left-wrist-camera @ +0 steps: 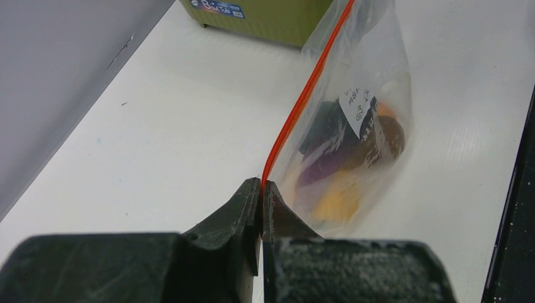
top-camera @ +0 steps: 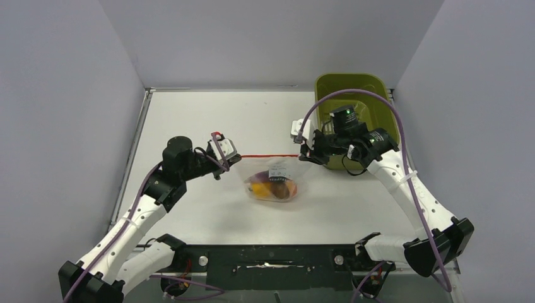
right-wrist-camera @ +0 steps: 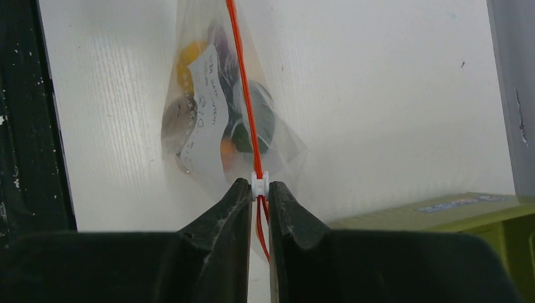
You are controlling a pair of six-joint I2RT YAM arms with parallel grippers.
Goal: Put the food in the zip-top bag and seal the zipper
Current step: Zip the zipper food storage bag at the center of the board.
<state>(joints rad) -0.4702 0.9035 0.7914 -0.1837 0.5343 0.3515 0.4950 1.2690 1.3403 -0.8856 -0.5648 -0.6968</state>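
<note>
- The step in hand was judged to be the sealing, since the food (top-camera: pixel 272 188) was already gathered at the bottom of the bag (left-wrist-camera: pixel 372 76).
- The left claw (left-wrist-camera: pixel 261 184) was closed on one end of the zipper (left-wrist-camera: pixel 303 101).
- The right claw (right-wrist-camera: pixel 259 184) was closed on the zipper's other end, with the white slider (right-wrist-camera: pixel 259 182) pinched between its fingertips.
- The zipper was stretched straight between the two claws, and the bag sagged below it toward the table (top-camera: pixel 189 113), just in front of the green basket (top-camera: pixel 372 85).
- How much of the zipper was already pressed shut could not be told.
- To do it well, one end should be held firm while the slider is drawn steadily along the strip.
- The strip should be held taut and level, so that the slider is not jammed and the thin plastic is not torn.
</note>
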